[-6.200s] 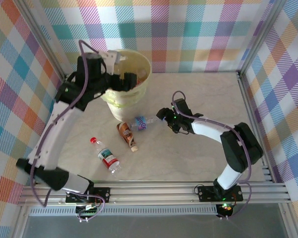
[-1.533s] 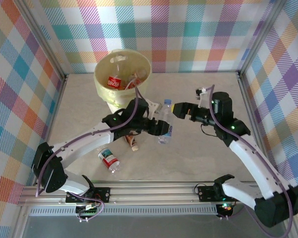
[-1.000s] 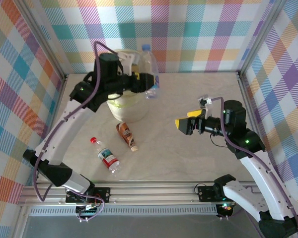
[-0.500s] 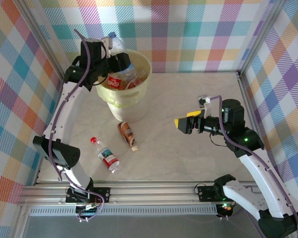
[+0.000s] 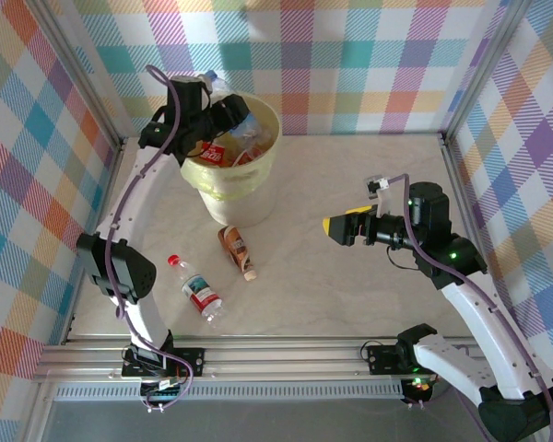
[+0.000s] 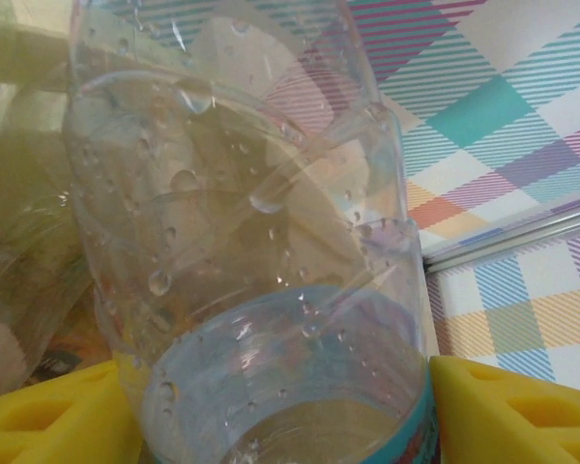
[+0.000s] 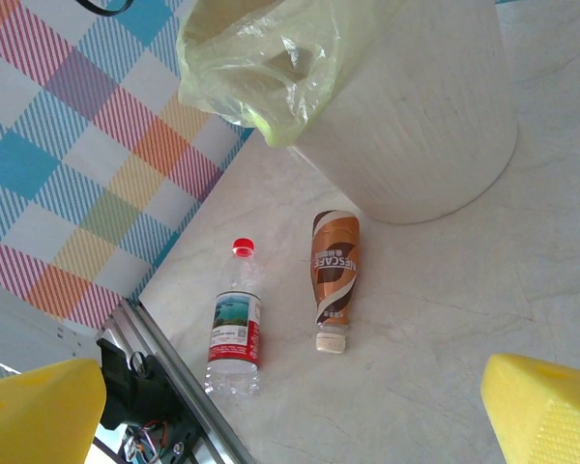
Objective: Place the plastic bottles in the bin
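Seen from above, the left pincer (image 5: pixel 223 110) is raised over the far-left rim of the large round translucent pale-yellow plastic bin (image 5: pixel 241 198). The bin stands at the far left of the pale marbled counter (image 5: pixel 350 304). A clear plastic bottle with a blue cap (image 5: pixel 210 83) sticks out beside that pincer, above the rim. Other bottles lie inside the bin, among them a red-labelled bottle (image 5: pixel 212 155). Just in front of the bin a brown-labelled bottle (image 5: pixel 236 249) lies on the counter, its cap toward the near edge. Nearer and further left lies a clear bottle with a red cap (image 5: pixel 196 291). These two are apart from each other and from the bin. The right pincer (image 5: pixel 335 226) hangs over the middle of the counter, well apart from the bin.

From the left wrist, the blue-capped bottle's body is beaded with droplets and ringed by a blue label band. It stands between two yellow pads (image 6: pixel 512 416) that lie against its sides, so the left pincer is clamped on it. The bin's yellowish inside shows behind it on the left.

From the right wrist, that pincer's yellow pads (image 7: pixel 39 406) sit far apart in the lower corners with nothing between them. At the top of the view are the bin's outer wall, with a yellow-green liner bag (image 7: pixel 261 68) folded over the rim. The two bottles lie side by side on the counter.
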Controlling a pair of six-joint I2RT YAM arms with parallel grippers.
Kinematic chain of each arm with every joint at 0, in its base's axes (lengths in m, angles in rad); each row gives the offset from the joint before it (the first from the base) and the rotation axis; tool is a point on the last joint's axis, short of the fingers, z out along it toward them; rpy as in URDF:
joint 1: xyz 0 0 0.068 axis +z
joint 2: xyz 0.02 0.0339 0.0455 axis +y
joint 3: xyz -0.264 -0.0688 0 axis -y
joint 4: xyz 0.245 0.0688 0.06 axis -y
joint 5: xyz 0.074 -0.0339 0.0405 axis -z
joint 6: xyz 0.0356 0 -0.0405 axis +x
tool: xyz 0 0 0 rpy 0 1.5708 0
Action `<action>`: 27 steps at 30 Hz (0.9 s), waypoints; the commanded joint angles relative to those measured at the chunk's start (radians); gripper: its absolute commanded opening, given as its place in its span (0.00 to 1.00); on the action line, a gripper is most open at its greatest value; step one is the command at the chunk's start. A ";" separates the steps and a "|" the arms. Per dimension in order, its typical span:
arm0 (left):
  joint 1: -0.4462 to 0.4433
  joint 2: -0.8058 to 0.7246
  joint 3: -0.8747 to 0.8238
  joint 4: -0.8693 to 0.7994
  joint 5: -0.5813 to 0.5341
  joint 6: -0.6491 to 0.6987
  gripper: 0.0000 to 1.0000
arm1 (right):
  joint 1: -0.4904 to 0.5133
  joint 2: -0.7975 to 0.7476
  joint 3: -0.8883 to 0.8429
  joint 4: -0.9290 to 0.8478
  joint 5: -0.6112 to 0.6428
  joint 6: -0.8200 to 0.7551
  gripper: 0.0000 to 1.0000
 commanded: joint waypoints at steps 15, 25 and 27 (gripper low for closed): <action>-0.027 0.024 0.167 -0.130 -0.014 0.096 1.00 | 0.030 0.010 -0.026 0.023 0.000 0.017 1.00; -0.025 -0.191 0.020 -0.191 0.098 0.249 1.00 | 0.257 0.143 -0.089 0.116 0.174 0.046 0.97; -0.027 -0.271 -0.074 -0.182 0.139 0.286 1.00 | 0.298 0.182 -0.098 0.154 0.206 0.062 0.95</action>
